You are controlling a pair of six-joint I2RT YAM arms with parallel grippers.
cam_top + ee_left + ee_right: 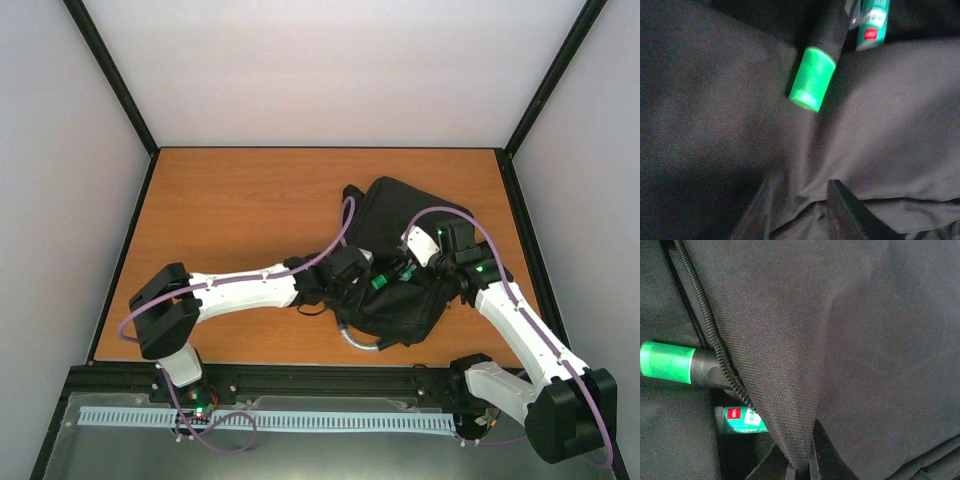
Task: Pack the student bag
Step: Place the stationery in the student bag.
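Rumpled black student bag (392, 212), zip open

I see the student bag (400, 215) toward 3 o'clock on the table (240, 200). A marker (379, 281) pokes from its pocket, with a tube (740, 421) at the marker's 3 o'clock.

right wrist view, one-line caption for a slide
Right gripper pinches the student bag flap; green-capped marker and teal tube show under the zip
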